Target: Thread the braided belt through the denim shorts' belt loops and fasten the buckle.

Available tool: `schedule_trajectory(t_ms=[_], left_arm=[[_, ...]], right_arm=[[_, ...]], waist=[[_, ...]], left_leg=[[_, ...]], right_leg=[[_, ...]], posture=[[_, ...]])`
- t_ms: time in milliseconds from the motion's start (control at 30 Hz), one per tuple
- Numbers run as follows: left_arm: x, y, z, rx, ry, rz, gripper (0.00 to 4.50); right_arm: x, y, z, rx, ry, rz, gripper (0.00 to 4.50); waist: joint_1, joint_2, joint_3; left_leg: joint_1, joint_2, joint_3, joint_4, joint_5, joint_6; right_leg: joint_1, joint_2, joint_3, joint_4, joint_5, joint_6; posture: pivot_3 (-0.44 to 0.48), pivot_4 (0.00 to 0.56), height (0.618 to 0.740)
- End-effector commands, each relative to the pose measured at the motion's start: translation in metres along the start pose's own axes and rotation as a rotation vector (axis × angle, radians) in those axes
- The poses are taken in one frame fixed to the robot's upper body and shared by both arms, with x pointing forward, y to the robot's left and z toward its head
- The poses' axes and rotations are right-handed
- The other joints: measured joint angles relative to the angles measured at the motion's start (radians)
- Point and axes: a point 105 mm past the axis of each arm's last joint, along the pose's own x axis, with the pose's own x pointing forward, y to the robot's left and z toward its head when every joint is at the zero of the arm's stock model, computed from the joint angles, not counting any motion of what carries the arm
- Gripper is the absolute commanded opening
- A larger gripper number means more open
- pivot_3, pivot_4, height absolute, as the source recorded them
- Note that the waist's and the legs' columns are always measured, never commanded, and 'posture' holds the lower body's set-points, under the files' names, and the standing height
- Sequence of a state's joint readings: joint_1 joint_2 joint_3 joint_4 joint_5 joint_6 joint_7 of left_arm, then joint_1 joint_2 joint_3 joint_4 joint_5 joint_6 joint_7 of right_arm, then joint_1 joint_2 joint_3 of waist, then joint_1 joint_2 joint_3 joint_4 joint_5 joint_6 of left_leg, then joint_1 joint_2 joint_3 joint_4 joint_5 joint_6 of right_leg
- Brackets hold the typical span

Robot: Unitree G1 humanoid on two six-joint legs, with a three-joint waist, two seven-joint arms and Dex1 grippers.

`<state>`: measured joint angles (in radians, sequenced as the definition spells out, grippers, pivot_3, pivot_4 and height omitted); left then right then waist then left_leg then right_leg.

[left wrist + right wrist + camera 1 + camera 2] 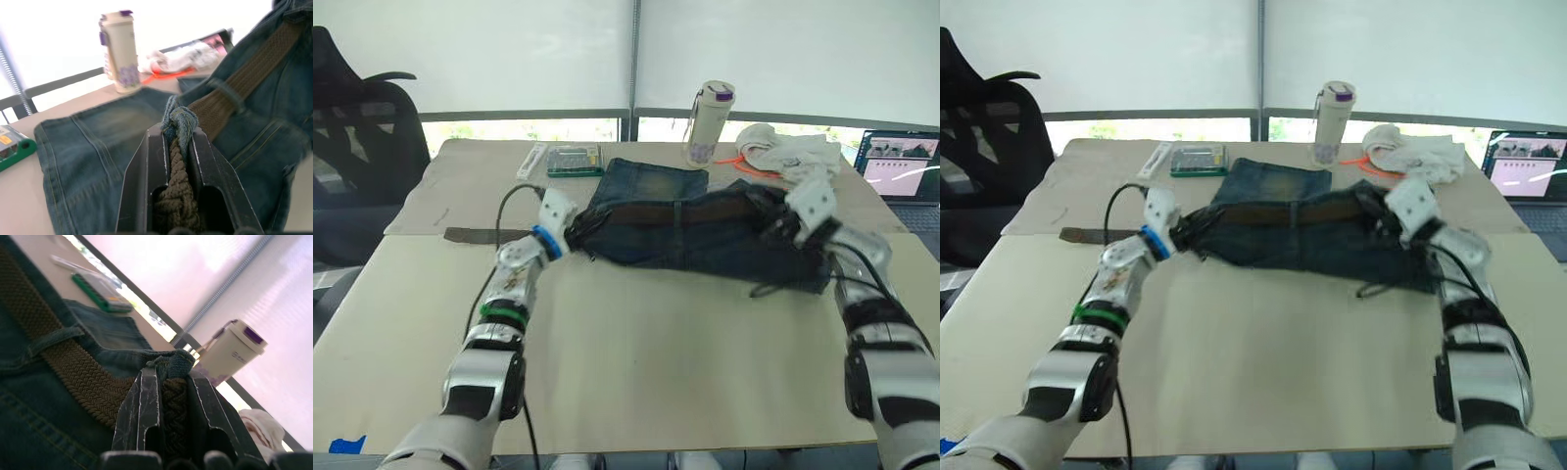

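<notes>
The denim shorts (705, 240) lie across the middle of the table, waistband stretched between my two grippers. The braided belt (244, 73) runs brown along the waistband under a belt loop (226, 91); another belt loop (54, 337) crosses it in the right wrist view. My left gripper (178, 136) is shut on the belt together with a bunch of denim at the shorts' left end (579, 235). At the right end, my right gripper (171, 376) is shut on the belt and the waistband edge (771, 223). The buckle is hidden.
A white bottle (710, 122) and a white cloth bundle (790, 152) stand behind the shorts. A green-edged box (573, 160) lies at the back left, a laptop (901, 162) at the far right, a black chair (357, 147) beside the table. A dark flat strip (470, 235) lies left of my left gripper.
</notes>
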<state>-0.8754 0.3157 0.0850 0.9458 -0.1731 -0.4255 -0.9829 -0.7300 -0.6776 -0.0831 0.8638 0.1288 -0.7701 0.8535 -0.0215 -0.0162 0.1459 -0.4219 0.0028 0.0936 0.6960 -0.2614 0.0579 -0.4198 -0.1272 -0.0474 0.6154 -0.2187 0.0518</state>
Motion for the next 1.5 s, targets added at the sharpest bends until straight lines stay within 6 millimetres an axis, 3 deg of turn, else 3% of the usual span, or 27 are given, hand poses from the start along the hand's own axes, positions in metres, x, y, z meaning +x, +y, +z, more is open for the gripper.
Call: schedule_trajectory(t_ms=[33,100,233,333,400,567,733,833,1000,1167,1267,1367,1500], left_arm=[[-0.011,0.004,0.023,0.149,-0.057,-0.092,0.00],[-0.019,0.002,0.019,0.190,-0.027,-0.149,0.00],[-0.041,0.003,0.006,0.302,0.071,-0.215,0.00],[-0.061,-0.014,-0.013,0.393,0.134,-0.334,0.00],[-0.074,-0.027,-0.024,0.445,0.174,-0.431,0.00],[-0.090,-0.055,-0.043,0.528,0.242,-0.666,0.00],[-0.084,-0.061,-0.053,0.602,0.300,-0.719,0.00],[-0.064,-0.056,-0.056,0.647,0.326,-0.640,0.00],[-0.028,-0.052,-0.054,0.698,0.314,-0.500,0.00],[0.002,-0.060,-0.052,0.706,0.277,-0.426,0.00],[0.013,-0.069,-0.050,0.697,0.247,-0.417,0.00],[0.018,-0.072,-0.049,0.690,0.235,-0.406,0.00],[0.017,-0.079,-0.054,0.668,0.232,-0.425,0.00]], right_arm=[[-0.022,0.018,0.045,-0.245,-0.206,0.124,0.26],[-0.038,0.034,0.048,-0.306,-0.230,0.200,0.26],[-0.081,0.088,0.045,-0.395,-0.263,0.441,0.26],[-0.108,0.116,0.037,-0.433,-0.271,0.586,0.26],[-0.120,0.126,0.029,-0.432,-0.256,0.645,0.26],[-0.127,0.139,0.008,-0.383,-0.159,0.761,0.26],[-0.127,0.135,-0.027,-0.331,0.071,0.827,0.26],[-0.121,0.116,-0.060,-0.312,0.314,0.761,0.26],[-0.108,0.085,-0.093,-0.368,0.575,0.622,0.25],[-0.113,0.056,-0.122,-0.379,0.859,0.525,0.25],[-0.126,0.053,-0.133,-0.299,1.012,0.489,0.25],[-0.122,0.047,-0.129,-0.286,1.028,0.427,0.25],[-0.137,0.047,-0.132,-0.281,1.070,0.415,0.25]], waist=[[0.002,0.000,0.000],[0.002,0.000,0.000],[0.009,-0.001,0.000],[0.008,-0.001,0.000],[0.007,-0.001,0.000],[0.007,-0.002,0.001],[0.010,-0.002,0.001],[0.011,-0.004,-0.001],[0.025,-0.008,-0.004],[0.034,-0.009,-0.005],[0.037,-0.010,-0.005],[0.041,-0.011,-0.006],[0.045,-0.011,-0.006]], left_leg=[[0.000,0.000,0.000,0.000,0.000,0.000],[0.001,0.000,0.000,0.001,0.000,0.000],[0.009,0.000,-0.002,0.000,0.000,0.002],[0.018,0.004,-0.001,-0.001,-0.003,0.005],[0.020,0.004,0.001,0.000,-0.004,0.008],[0.022,0.006,0.004,0.000,-0.005,0.009],[0.022,0.007,0.004,0.001,-0.007,0.013],[0.023,0.007,0.004,0.001,-0.008,0.014],[0.023,0.007,0.003,0.003,-0.010,0.017],[0.022,0.007,0.003,0.006,-0.008,0.013],[0.022,0.006,0.002,0.007,-0.008,0.014],[0.021,0.006,0.000,0.008,-0.008,0.014],[0.021,0.005,-0.002,0.009,-0.009,0.015]], right_leg=[[0.000,0.000,0.000,0.000,0.000,0.000],[0.000,0.000,0.001,-0.001,0.000,0.000],[0.007,0.000,0.003,-0.003,0.000,0.000],[0.016,-0.001,0.004,-0.005,0.000,0.000],[0.016,-0.002,0.006,-0.005,0.000,0.000],[0.016,-0.003,0.007,-0.004,0.000,0.000],[0.016,-0.003,0.007,-0.004,0.000,0.000],[0.018,-0.003,0.007,-0.004,0.000,-0.001],[0.020,-0.004,0.007,-0.004,0.003,-0.001],[0.020,-0.004,0.007,-0.003,0.003,-0.001],[0.021,-0.004,0.006,-0.004,0.003,0.000],[0.023,-0.004,0.005,-0.005,0.003,0.000],[0.024,-0.005,0.004,-0.005,0.004,0.000]], posture=[[0.000,0.150,0.737],[0.000,0.150,0.737],[0.000,0.150,0.737],[0.000,0.150,0.737],[0.000,0.150,0.737],[0.000,0.150,0.737],[0.000,0.150,0.737],[0.000,0.150,0.737],[0.000,0.150,0.737],[0.000,0.150,0.737],[0.000,0.150,0.737],[0.000,0.150,0.737],[0.000,0.150,0.737]])
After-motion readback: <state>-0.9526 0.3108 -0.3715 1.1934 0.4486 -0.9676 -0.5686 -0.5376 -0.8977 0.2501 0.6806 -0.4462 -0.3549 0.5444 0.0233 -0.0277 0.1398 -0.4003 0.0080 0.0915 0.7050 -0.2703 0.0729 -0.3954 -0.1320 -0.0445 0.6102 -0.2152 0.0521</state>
